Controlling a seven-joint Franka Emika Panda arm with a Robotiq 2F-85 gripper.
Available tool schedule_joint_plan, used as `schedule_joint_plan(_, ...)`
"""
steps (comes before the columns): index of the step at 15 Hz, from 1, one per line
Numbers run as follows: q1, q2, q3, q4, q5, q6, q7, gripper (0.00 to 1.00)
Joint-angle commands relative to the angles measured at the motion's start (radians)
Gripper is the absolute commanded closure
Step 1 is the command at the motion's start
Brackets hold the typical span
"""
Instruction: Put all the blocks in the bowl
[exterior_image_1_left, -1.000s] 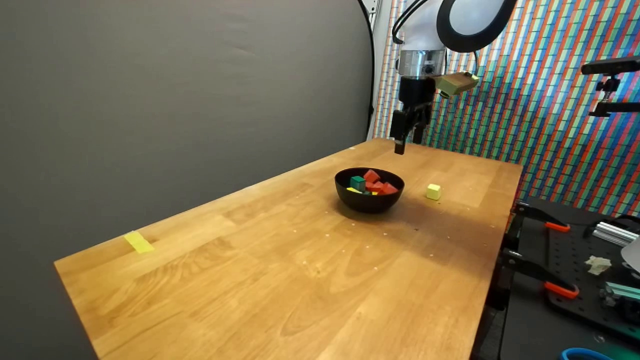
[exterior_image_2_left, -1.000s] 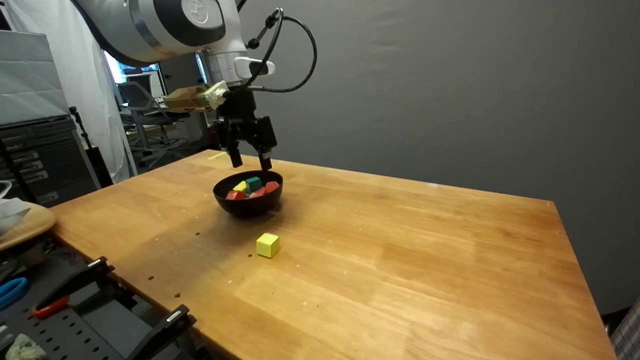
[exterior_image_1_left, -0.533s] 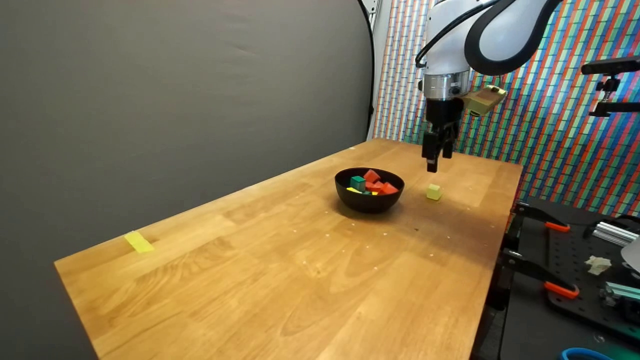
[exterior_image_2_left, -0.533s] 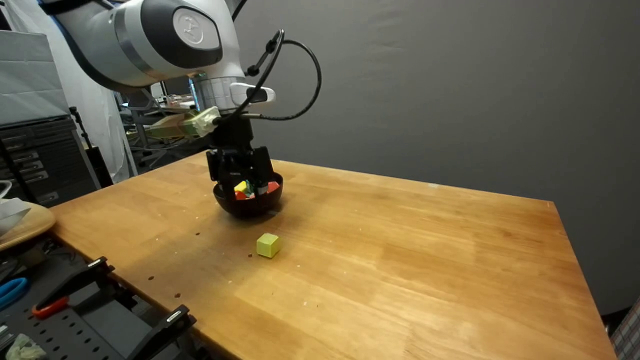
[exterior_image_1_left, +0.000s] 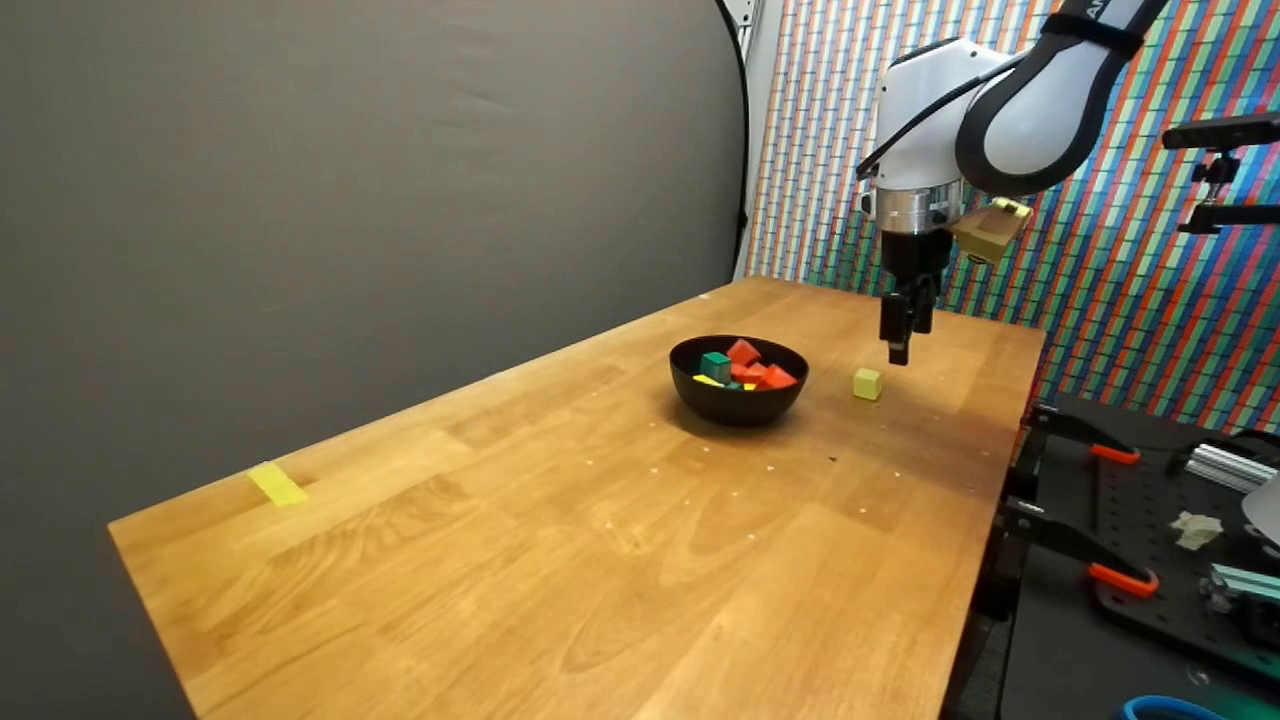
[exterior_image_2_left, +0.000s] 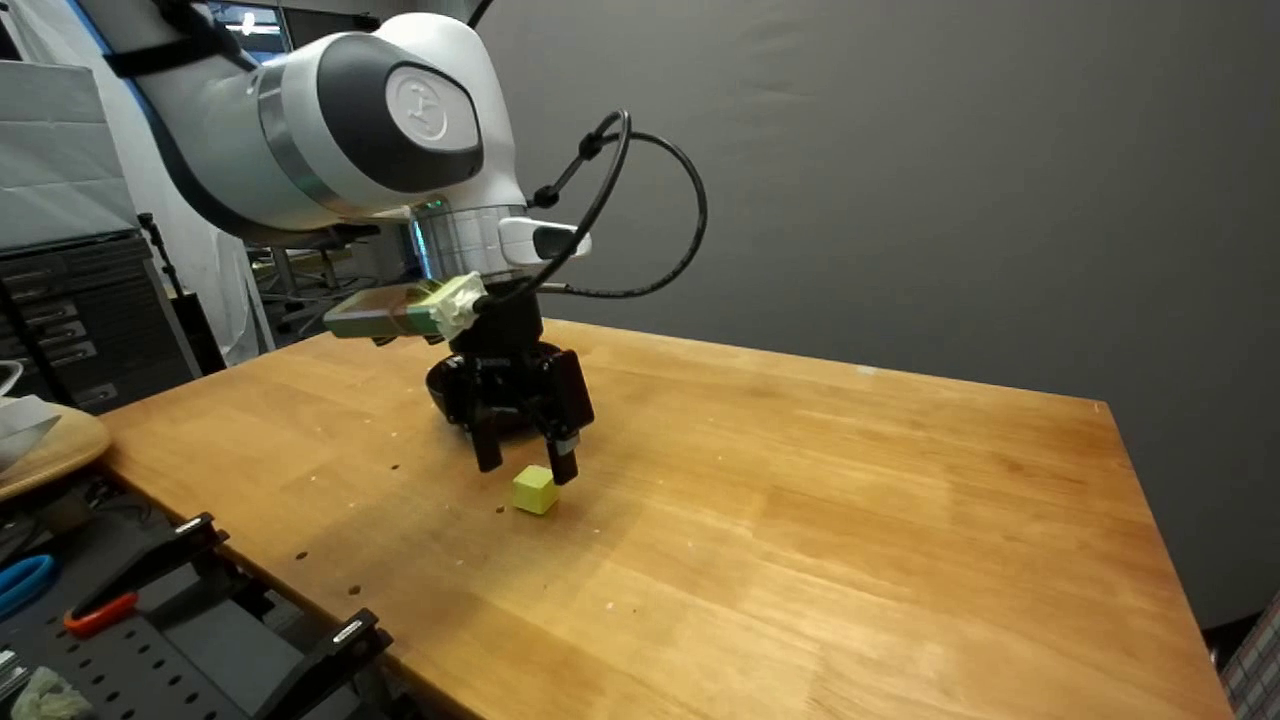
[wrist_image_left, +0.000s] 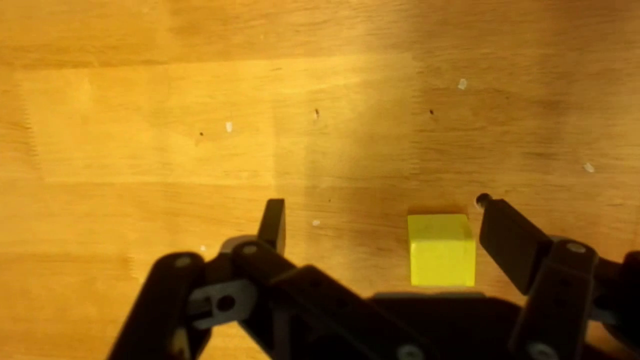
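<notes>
"Where is the yellow cube (exterior_image_1_left: 867, 385) sitting?"

"On the wooden table (exterior_image_1_left: 450, 600), near the black bowl (exterior_image_1_left: 738, 408)."

"And the gripper (wrist_image_left: 380, 201)?"

"Higher a second ago, it's hanging low beside the bowl now, fingers (wrist_image_left: 512, 242) standing wide apart. Only in an exterior view are red blocks (exterior_image_1_left: 743, 352) and a green cube (exterior_image_1_left: 716, 367) showing inside the bowl."

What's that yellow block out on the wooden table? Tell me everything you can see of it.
The yellow block is a small, plain cube with flat faces and straight edges; its material can't be told for certain. It sits flat on the wooden table, apart from the black bowl. The open gripper hangs close by: the wrist view shows the block between its jaws, nearer the one at picture right, but only the table appears to touch it.
</notes>
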Motion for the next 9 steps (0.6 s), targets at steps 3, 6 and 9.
schedule_joint_plan(3, -0.023, 0.034, -0.018, -0.035, 0.053, 0.125, -0.121, 0.0)
schedule_joint_plan(6, -0.024, 0.058, -0.009, -0.038, 0.098, 0.179, -0.167, 0.0)
schedule_joint_plan(9, -0.031, 0.098, 0.025, -0.021, 0.196, 0.203, -0.241, 0.0)
